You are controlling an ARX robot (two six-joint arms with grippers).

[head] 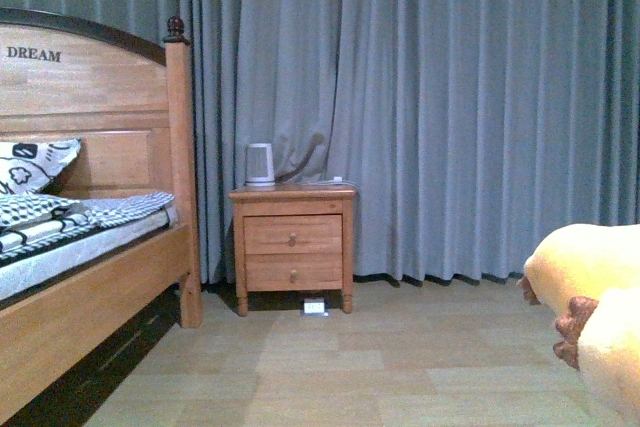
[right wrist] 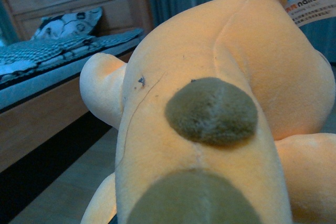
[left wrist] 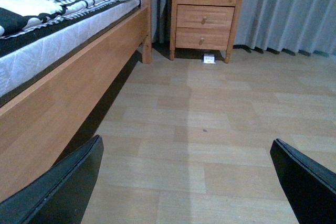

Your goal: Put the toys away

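Plush animal (head: 592, 292), orange-yellow with brown patches, is showing at the far right edge of your front view, cut off by the frame. You cannot tell there what is bearing it.

Sweeping from the left, you are looking at a wooden bed (head: 95, 282) with a headboard (head: 85, 82) reading "DREAM". A patterned pillow (head: 35, 162) is leaning against the headboard, and black-and-white bedding (head: 75, 215) is lying on the mattress. Just beside the bedpost, a two-drawer nightstand (head: 293, 237) is standing against the grey curtain (head: 460, 97). A white speaker-like device is sitting on its top, and a small white item (head: 314, 306) is lying on the wooden floor (head: 370, 367) between its front legs.

In your left wrist view, the left gripper (left wrist: 187, 141) is hanging over bare floor beside the bed rail. Its jaws are standing wide apart with nothing between them.

In your right wrist view, the plush animal (right wrist: 210, 66) is filling nearly the whole picture, with a white label (right wrist: 310, 6) sticking out near its edge and the bed behind it. The right gripper is not showing in any view, so you cannot tell how its jaws are standing.
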